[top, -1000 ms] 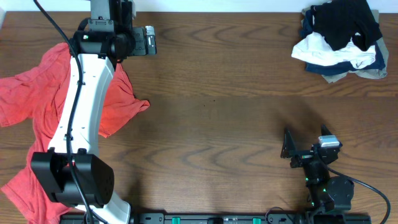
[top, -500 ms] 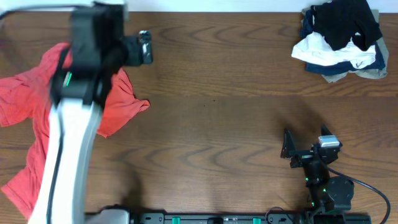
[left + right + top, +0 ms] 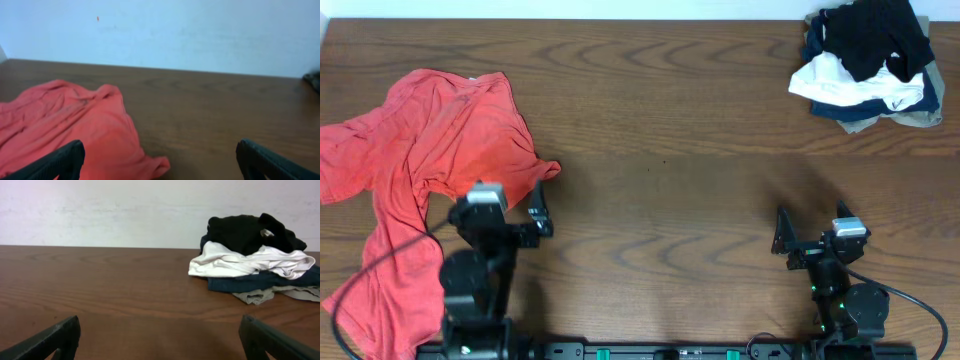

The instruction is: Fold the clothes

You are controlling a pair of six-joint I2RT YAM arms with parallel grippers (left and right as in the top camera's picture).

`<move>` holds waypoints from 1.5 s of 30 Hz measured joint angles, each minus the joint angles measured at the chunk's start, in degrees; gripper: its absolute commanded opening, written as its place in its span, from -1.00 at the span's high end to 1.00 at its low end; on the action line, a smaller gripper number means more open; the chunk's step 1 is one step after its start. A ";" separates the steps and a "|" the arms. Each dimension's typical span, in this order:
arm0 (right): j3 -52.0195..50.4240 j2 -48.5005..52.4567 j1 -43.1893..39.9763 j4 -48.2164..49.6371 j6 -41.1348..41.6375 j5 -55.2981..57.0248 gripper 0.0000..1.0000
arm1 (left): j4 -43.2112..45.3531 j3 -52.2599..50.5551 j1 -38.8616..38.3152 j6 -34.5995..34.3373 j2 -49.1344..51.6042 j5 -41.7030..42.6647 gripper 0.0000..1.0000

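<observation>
A coral-red T-shirt (image 3: 430, 150) lies crumpled and partly spread on the left of the wooden table; it also shows in the left wrist view (image 3: 65, 125). A black garment (image 3: 875, 35) tops a pile of clothes at the far right corner, also seen in the right wrist view (image 3: 245, 232); no logo shows. My left gripper (image 3: 508, 208) is open and empty, low near the front edge, beside the red shirt's right corner (image 3: 160, 167). My right gripper (image 3: 810, 228) is open and empty near the front right, facing the pile (image 3: 162, 342).
The pile (image 3: 865, 75) also holds a white garment (image 3: 240, 262), a dark blue one and a grey one. A pale wall stands behind the table's far edge. Bare wood table (image 3: 670, 130) lies between the red shirt and the pile.
My left arm has drawn back from the far left of the table to the front edge. The red shirt it covered now lies fully in view. The right arm has not moved.
</observation>
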 measured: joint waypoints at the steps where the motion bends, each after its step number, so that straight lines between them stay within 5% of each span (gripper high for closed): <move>1: 0.00 0.00 0.00 0.00 0.00 0.02 -0.99 | 1.20 -2.32 0.00 -0.26 -1.90 -0.31 -0.96; 7: 0.00 0.00 0.02 0.00 0.00 0.13 -0.99 | 6.03 -12.57 0.00 -2.99 -10.60 -2.75 -0.96; 45: 0.00 0.00 0.02 0.00 0.00 0.11 -0.98 | 6.03 -12.57 0.00 -2.99 -10.62 -2.75 -0.96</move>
